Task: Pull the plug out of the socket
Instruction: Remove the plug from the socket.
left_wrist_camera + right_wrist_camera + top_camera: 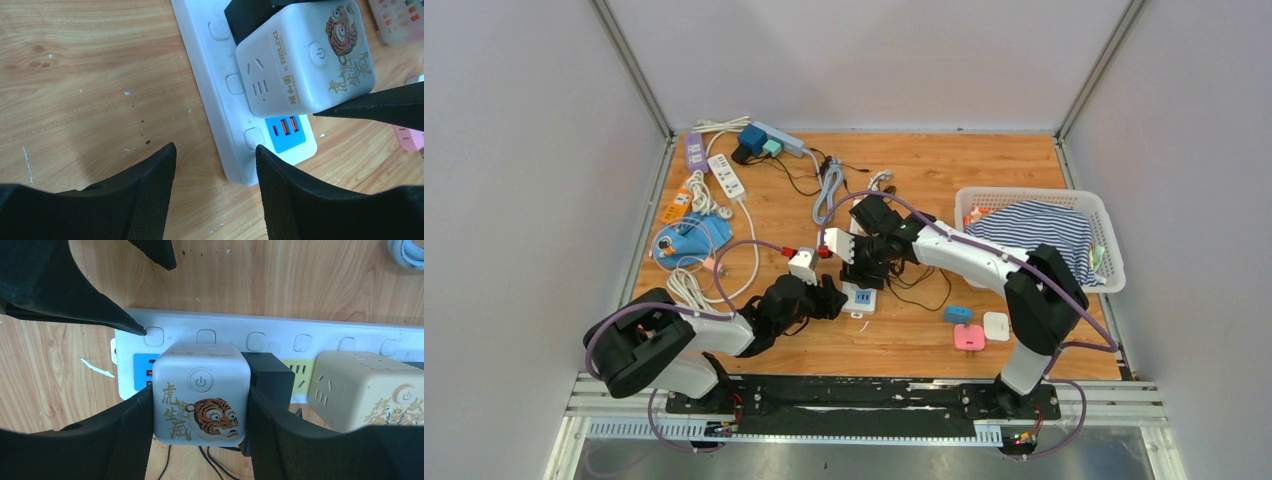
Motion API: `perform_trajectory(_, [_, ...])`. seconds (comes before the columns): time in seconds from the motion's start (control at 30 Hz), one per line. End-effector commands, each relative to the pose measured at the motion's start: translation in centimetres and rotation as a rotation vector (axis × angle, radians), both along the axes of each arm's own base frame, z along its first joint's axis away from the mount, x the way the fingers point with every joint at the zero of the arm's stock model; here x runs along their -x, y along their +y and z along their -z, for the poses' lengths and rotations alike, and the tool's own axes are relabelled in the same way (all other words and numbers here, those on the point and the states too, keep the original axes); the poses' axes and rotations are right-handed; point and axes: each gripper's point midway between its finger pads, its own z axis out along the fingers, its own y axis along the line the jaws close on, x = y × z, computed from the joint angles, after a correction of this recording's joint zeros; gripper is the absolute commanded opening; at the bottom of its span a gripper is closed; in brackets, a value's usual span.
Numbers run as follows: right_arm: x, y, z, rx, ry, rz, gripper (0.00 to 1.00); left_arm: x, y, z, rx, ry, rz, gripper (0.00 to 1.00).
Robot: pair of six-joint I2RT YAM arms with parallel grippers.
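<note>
My right gripper point(200, 412) straddles the cube plug point(200, 390), a finger against each side. The plug sits near the end of the power strip point(270, 337), with a second cube point(360, 385) further along. My left gripper point(215, 155) hangs over that end, half above the table point(75, 100).

A robotics lab cell: white panel walls point(524, 150) enclose a wooden table point(984, 170).

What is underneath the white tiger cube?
The tiger cube sits on a white power strip, with a blue USB panel showing at its edge. The socket and prongs beneath are covered, so how deep it sits cannot be seen.
</note>
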Motion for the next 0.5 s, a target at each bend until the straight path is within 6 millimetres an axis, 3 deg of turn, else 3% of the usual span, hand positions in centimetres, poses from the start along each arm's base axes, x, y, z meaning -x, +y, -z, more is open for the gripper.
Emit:
perform_trajectory(0.0, [2.2, -4.4, 5.7, 0.209, 0.120, 0.018, 0.00, 0.0, 1.1, 1.1, -0.023, 0.004, -0.030, 0.62])
perform_trajectory(0.13, [1.7, -5.0, 5.7, 0.196, 0.138, 0.047, 0.00, -0.1, 1.0, 1.3, -0.011, 0.017, -0.021, 0.59])
perform_trajectory(0.47, [5.0, -3.3, 5.5, 0.165, 0.119, -0.123, 0.00, -0.1, 0.9, 1.7, 0.011, 0.033, -0.009, 0.57])
